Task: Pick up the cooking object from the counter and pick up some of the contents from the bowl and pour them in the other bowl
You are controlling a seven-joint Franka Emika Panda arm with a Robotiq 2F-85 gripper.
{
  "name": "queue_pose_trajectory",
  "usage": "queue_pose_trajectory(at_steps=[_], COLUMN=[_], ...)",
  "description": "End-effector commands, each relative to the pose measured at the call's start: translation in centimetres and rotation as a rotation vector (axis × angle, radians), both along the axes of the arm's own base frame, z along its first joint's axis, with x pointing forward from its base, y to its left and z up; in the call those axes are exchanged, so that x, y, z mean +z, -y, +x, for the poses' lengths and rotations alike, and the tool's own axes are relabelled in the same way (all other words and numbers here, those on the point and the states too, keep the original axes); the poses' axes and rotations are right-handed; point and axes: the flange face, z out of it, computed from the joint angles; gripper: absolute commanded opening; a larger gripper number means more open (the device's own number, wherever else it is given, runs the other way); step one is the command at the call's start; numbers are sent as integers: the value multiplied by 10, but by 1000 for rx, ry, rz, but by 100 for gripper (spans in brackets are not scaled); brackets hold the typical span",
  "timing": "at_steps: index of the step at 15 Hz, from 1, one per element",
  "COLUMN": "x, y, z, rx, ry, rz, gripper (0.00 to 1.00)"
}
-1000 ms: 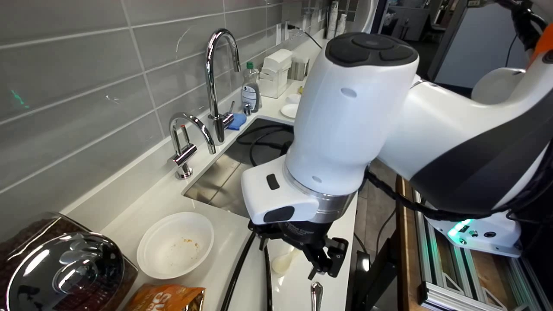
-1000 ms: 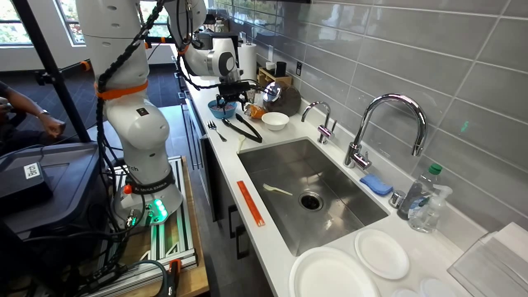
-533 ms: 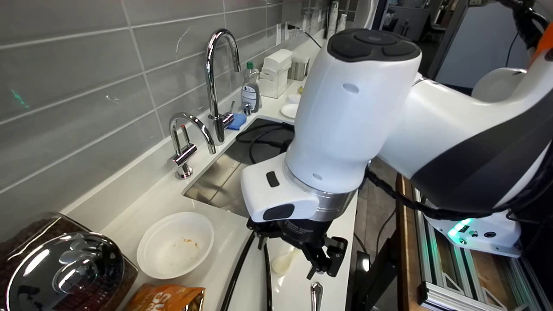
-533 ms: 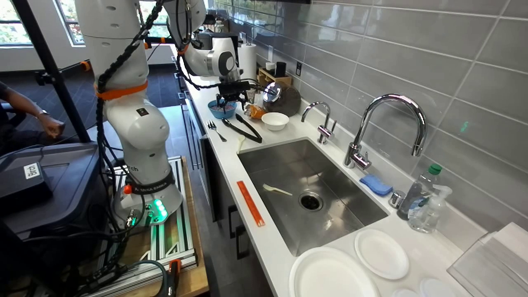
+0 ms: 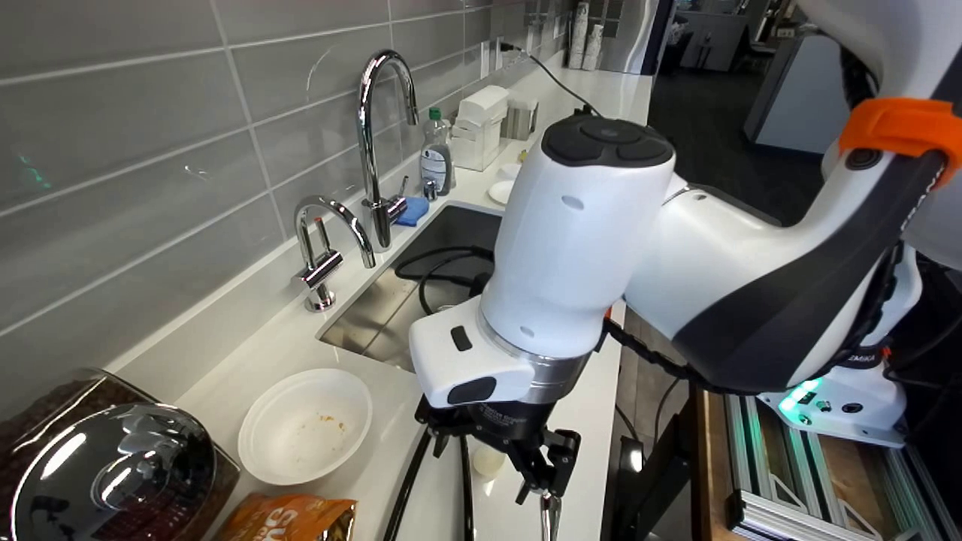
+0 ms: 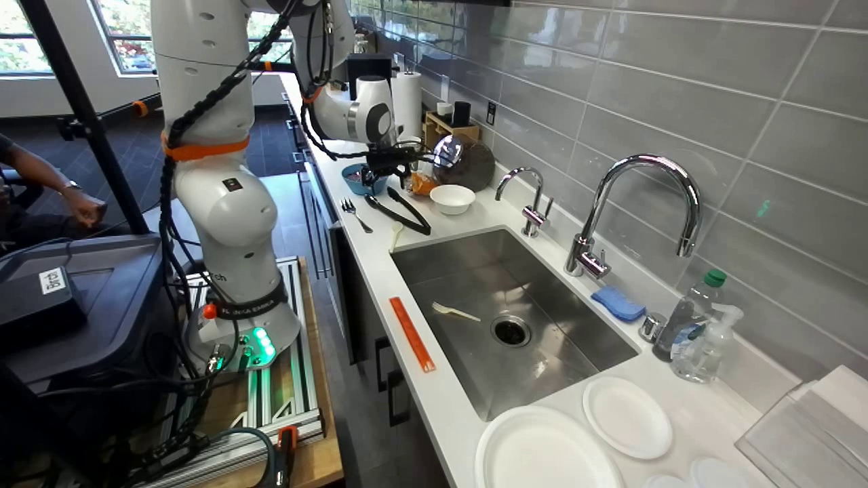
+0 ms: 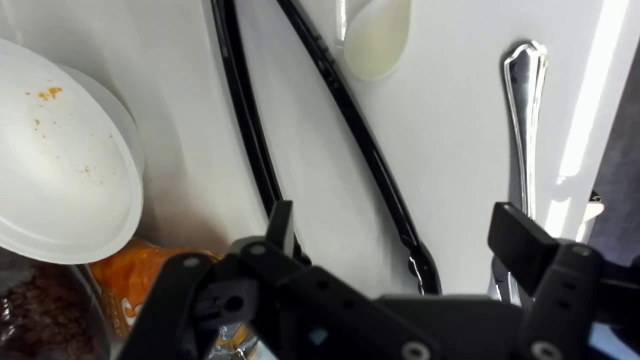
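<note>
End effector (image 7: 398, 232), jaws wide, has moved lower and nearer white bowl (image 7: 57, 195); black tongs (image 7: 368, 142), 2 arms spread, unmoved beside bowl.

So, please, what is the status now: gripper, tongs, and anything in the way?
Gripper open, nothing held. Tongs lying below, not yet gripped. Spoon and fork close by, possibly in the way.

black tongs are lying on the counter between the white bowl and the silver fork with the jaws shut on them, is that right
Not quite: the jaws are not shut on the tongs. The wrist view shows them standing wide open, gripping nothing. The black tongs do lie on the counter between the white bowl and the silver fork.
</note>
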Motion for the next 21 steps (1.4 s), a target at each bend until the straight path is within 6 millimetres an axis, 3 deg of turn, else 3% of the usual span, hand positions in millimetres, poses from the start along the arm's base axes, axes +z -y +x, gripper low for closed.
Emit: queue_pose_trajectory(at_steps=[1, 10, 21], x=[-18, -44, -65], y=[0, -4, 7], z=[12, 35, 56], rx=[52, 119, 135], ry=[-5, -19, 3], rz=[-13, -45, -85], gripper=[100, 100, 100])
